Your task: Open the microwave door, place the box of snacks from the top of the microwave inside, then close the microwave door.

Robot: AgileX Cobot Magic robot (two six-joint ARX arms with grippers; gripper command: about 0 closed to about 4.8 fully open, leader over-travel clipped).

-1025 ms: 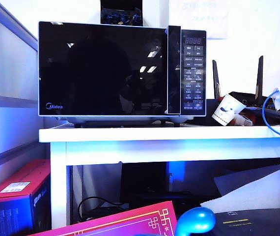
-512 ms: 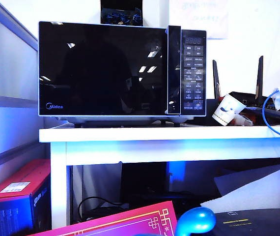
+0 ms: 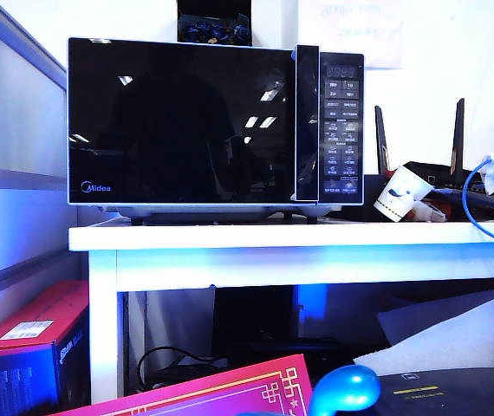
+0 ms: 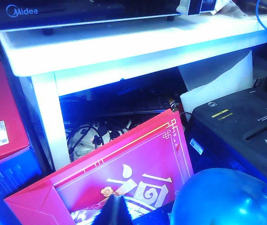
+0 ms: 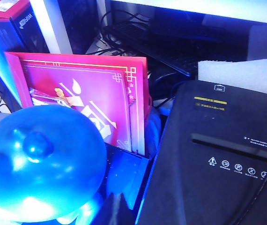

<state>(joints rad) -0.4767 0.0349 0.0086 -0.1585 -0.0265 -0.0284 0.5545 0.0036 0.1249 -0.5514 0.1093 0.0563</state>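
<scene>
The black Midea microwave (image 3: 215, 121) stands on a white table (image 3: 316, 236). Its glossy door (image 3: 182, 121) is closed, with the handle strip (image 3: 307, 121) beside the button panel (image 3: 341, 130). The box of snacks is on top, a dark open box of blue-wrapped items (image 3: 214, 29). Neither gripper appears in the exterior view. My left gripper (image 4: 116, 197) is shut and empty, low in front of the table over a pink envelope (image 4: 124, 173). My right gripper (image 5: 116, 194) is shut and empty, between a blue round toy (image 5: 40, 159) and a black shredder (image 5: 218, 154).
A white paper cup (image 3: 400, 192), a router with upright antennas (image 3: 459, 130) and a blue cable (image 3: 472, 199) sit to the right of the microwave. Under the table are cables and a dark keyboard (image 5: 171, 42), and a red box stands to the left of it. A partition wall (image 3: 13, 173) closes the left side.
Only the reflections in the door glass have shifted slightly. The microwave, its closed door and the things on the table are where they were.
</scene>
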